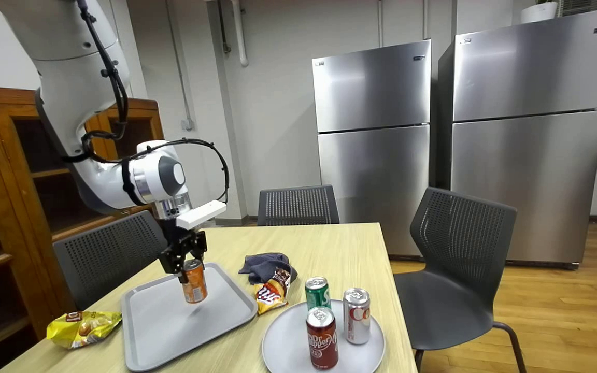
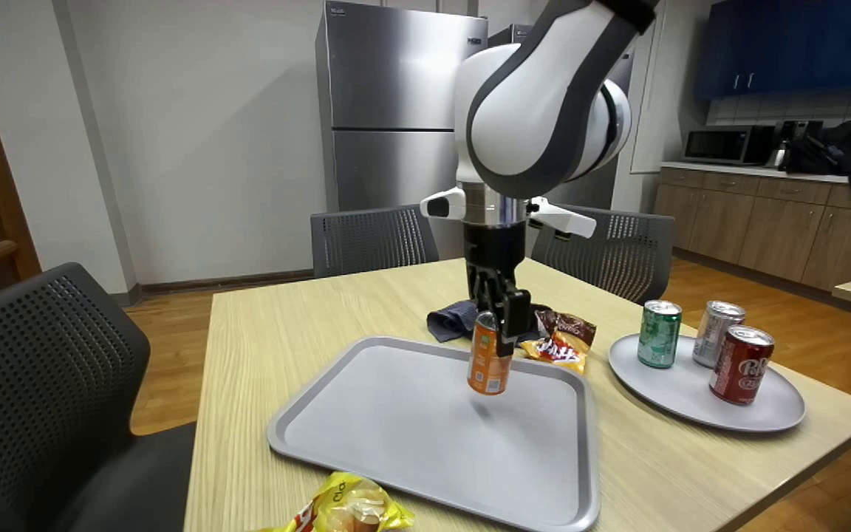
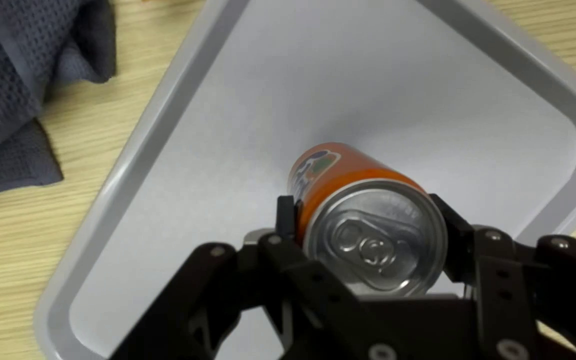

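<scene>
An orange soda can (image 3: 348, 165) is clasped between the two black fingers of my gripper (image 3: 368, 225), one finger on each side near its silver top. In both exterior views the can (image 1: 195, 287) (image 2: 487, 366) hangs slightly tilted, its bottom apparently a little above the grey tray (image 1: 174, 326). A faint shadow lies under it on the tray (image 2: 411, 428). The gripper (image 1: 193, 264) comes down from above, over the side of the tray nearest the dark cloth. Fingers partly hide the can's upper side.
A grey plate (image 2: 680, 391) bears a green can (image 1: 317, 293), a dark red can (image 1: 322, 339) and a silver can (image 1: 356, 316). Beside the tray lie a dark cloth (image 1: 267, 265), a brown-orange snack bag (image 1: 274, 292) and a yellow bag (image 1: 83, 327). Chairs (image 1: 298, 204) surround the table.
</scene>
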Controlling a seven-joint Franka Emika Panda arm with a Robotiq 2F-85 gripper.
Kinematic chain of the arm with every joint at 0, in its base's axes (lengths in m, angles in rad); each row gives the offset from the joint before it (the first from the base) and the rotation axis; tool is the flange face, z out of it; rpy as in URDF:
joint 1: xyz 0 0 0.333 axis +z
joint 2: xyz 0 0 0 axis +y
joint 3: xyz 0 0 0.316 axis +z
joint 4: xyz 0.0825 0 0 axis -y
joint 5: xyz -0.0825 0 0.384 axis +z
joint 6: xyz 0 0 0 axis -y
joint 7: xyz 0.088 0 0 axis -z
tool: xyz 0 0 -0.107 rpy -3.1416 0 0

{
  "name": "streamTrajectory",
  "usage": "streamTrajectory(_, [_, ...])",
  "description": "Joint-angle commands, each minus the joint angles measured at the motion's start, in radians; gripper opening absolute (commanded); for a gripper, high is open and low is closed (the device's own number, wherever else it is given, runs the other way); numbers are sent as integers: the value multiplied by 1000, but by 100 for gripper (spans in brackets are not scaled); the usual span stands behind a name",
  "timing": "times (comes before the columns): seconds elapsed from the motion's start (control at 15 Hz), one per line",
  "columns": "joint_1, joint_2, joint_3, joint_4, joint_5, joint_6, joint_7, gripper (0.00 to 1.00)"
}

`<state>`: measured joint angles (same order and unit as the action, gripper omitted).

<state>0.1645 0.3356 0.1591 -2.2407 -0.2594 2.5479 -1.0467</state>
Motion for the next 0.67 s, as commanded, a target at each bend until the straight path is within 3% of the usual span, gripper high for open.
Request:
streamTrajectory(0.0, [31, 57, 24, 101, -33, -71, 53, 38])
streamTrajectory(0.6, [116, 153, 30, 194, -108, -121, 183, 38])
